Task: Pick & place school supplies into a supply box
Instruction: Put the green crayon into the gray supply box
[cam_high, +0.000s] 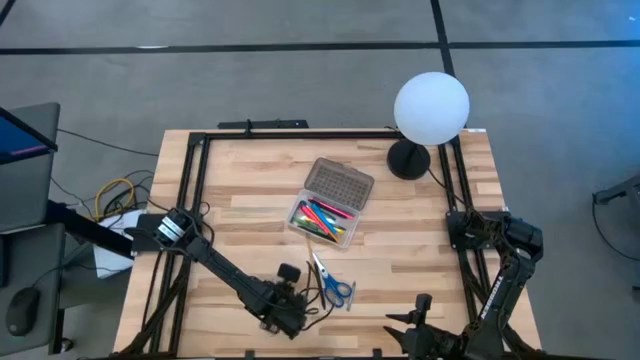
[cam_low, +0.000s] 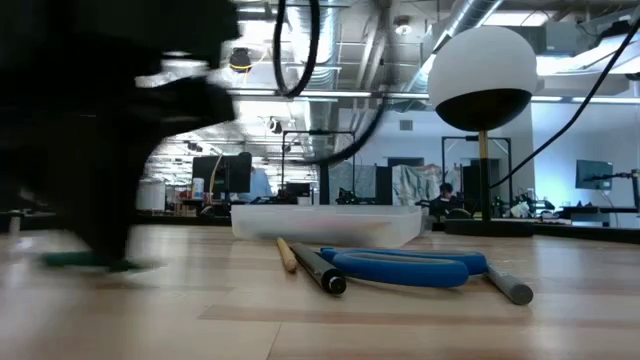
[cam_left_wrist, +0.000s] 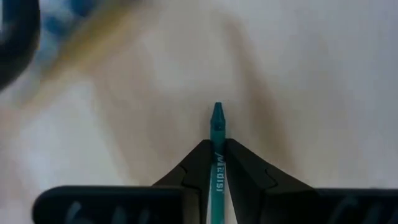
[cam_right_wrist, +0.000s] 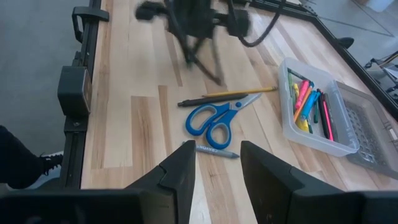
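Observation:
The clear supply box sits mid-table holding several coloured pens, its grey dotted lid open toward the far edge. Blue-handled scissors lie near the near edge with a black pen, a yellow pencil and a grey pen beside them. My left gripper is left of the scissors, shut on a teal pen; the arm is blurred in the low view. My right gripper is open at the near right, apart from everything. My left gripper pinches the teal pen between its two fingers, the pen lying crosswise to them. Its pointed end sticks out from between the fingertips. In the low view the pen shows level, just over the table; whether it touches the wood I cannot tell.
A white globe lamp on a dark base stands at the far right corner. A black frame runs along the table's edges, and black cables lie by the left gripper. Bare wood stretches left of the box and between the scissors and the right gripper.

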